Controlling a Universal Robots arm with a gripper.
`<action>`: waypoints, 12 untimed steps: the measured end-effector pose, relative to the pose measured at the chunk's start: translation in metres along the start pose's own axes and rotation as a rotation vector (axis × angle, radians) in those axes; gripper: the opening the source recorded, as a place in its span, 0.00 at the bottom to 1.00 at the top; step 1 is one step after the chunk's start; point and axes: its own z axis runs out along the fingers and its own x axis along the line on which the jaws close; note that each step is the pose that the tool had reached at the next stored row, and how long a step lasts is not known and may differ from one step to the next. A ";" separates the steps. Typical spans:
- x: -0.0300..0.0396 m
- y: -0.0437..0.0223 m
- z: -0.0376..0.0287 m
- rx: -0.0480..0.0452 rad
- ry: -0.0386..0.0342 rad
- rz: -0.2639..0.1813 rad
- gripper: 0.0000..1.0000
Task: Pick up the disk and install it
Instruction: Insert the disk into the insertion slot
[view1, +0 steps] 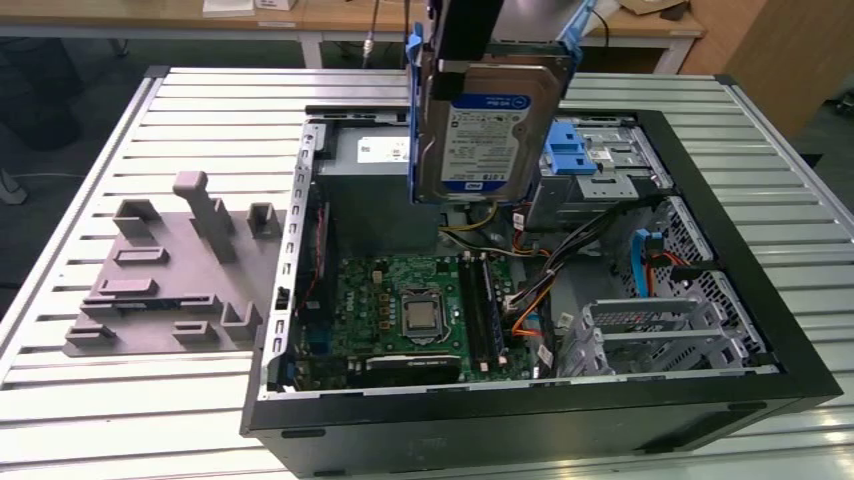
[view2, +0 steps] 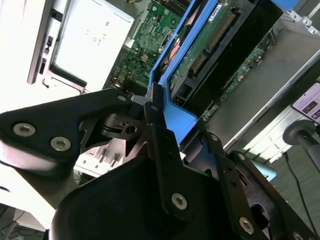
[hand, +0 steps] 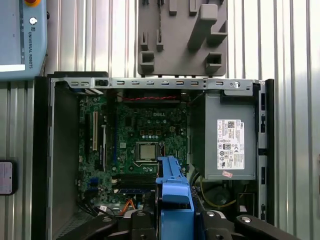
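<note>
The gripper (view2: 152, 107) clamps the disk (view1: 483, 130) by its blue carrier's edge above the open case (view1: 521, 420), and a slip in that thin hold would likely drop it onto the motherboard (view1: 407, 310).

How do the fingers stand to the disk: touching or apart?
Touching. In the second wrist view the fingers clamp the blue carrier edge of the disk, with no gap between them.

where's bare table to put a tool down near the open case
Bare table lies at the exterior view's left, around the grey fixture. Inside the case it is crowded: motherboard, cables, the disk held above.
</note>
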 end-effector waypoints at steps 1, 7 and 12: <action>0.0023 0.0000 0.0000 -0.0001 0.0000 0.000 0.36; 0.0112 -0.0109 -0.0004 -0.0008 0.0000 0.000 0.36; 0.0170 -0.0210 -0.0008 -0.0013 -0.0002 0.000 0.36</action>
